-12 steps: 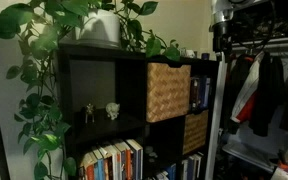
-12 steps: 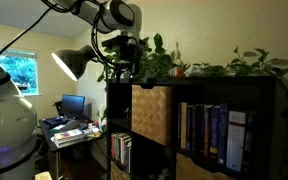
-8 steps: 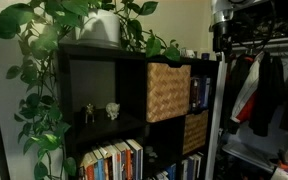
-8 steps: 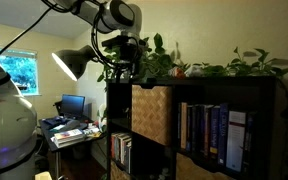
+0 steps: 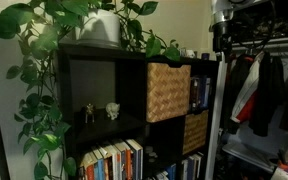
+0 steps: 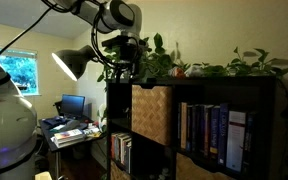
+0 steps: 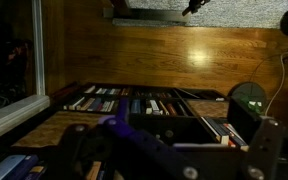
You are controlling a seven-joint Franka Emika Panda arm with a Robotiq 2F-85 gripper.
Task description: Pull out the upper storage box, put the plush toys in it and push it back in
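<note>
Still, we see no change: gripper point(image 6: 121, 66) hovers near shelf top corner, grip fully open. Upper storage box point(image 5: 168, 91) sits fully in cubby; we judge pull-out not begun.

Upper storage box point(image 5: 168, 91): light tan, woven pattern. Lower box point(image 5: 195, 131): darker golden-brown weave. Shelf unit point(image 5: 94, 52): black. Plant leaves point(image 5: 12, 20): green.
</note>
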